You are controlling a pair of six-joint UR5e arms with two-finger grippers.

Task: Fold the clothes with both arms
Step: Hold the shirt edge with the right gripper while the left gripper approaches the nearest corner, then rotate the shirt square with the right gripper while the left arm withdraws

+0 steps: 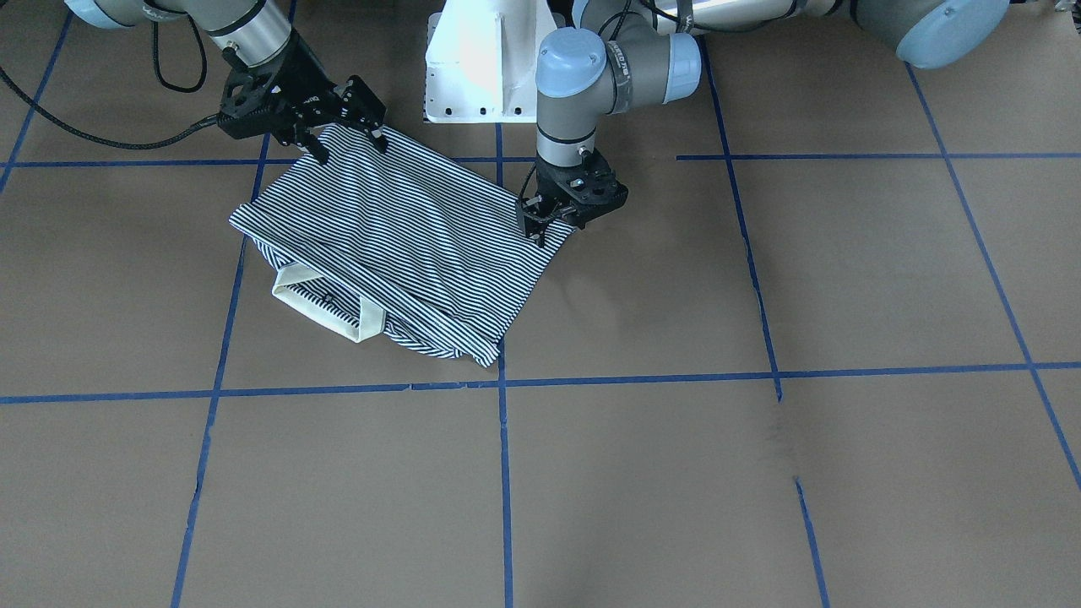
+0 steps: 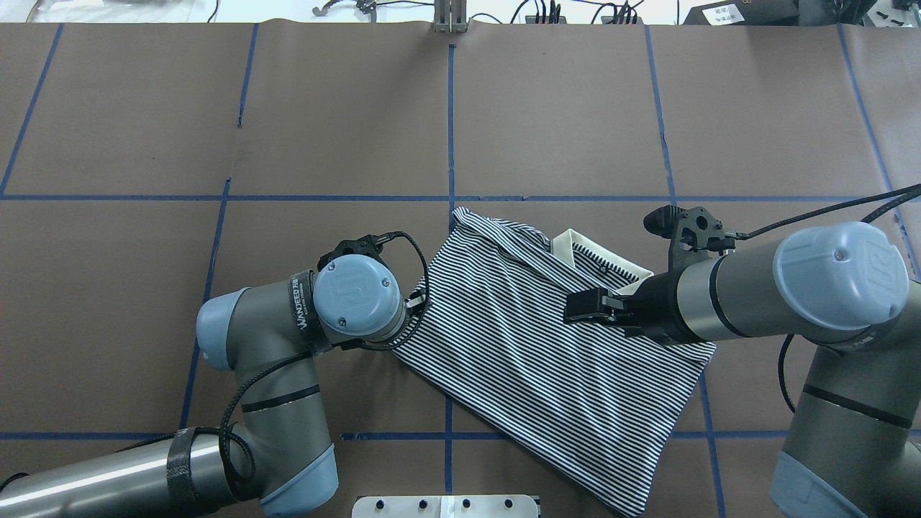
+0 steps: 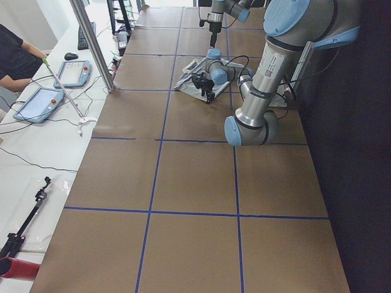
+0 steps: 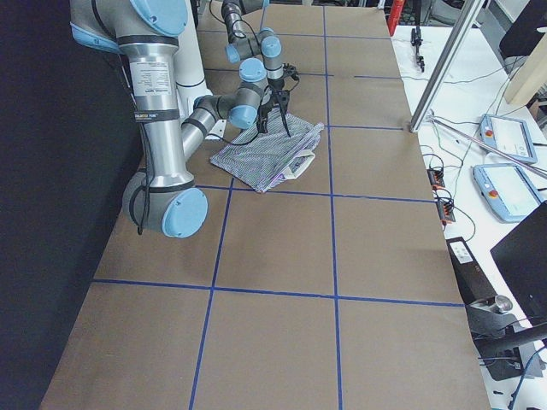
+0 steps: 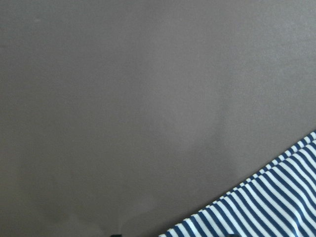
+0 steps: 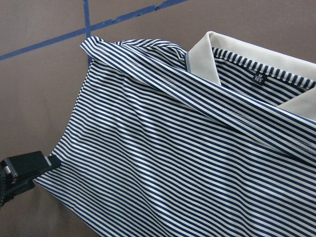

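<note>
Well, polo shirt [image 1: 405,245]: folded on counter [image 1: 760,473], robot-side centre, collar [image 1: 325,308] at far edge.
Left gripper [image 1: 543,226]: fingers at shirt's side edge; grip can't tell.
Right gripper [image 1: 353,152]: fingers released, over rear corner.
Room: wide counter past far edge.

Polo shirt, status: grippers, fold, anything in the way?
Right gripper open, jaws spread over polo shirt at its robot-side edge. Left gripper at its side corner, jaws unclear. Shirt folded over, collar showing. Nothing else seen on it.
</note>
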